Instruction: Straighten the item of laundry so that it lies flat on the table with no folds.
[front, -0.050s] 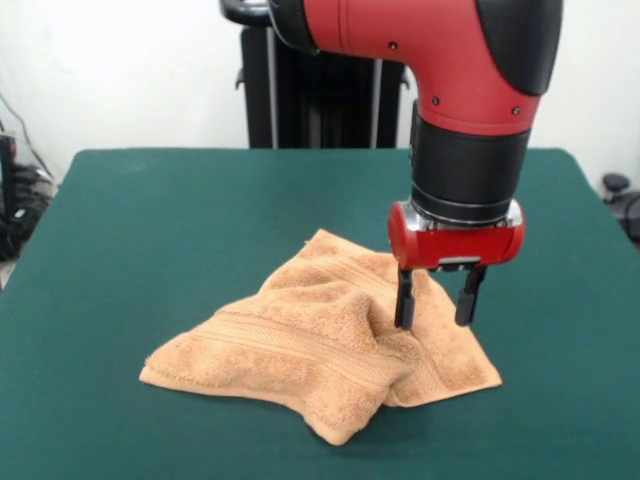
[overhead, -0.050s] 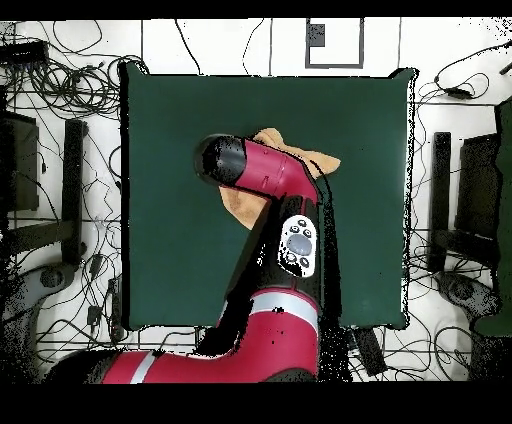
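The item of laundry is an orange-tan terry towel lying rumpled on the green table, with a thick fold bulging at its front and a ribbed band running across it. My gripper hangs open just above the towel's right part, its two black fingers pointing down with nothing between them. From above, the red arm covers most of the towel; only its edges show beside the arm, and the gripper itself is hidden under the wrist.
The green table stretches wide on all sides of the towel. Cables and dark stands lie on the floor around the table edges.
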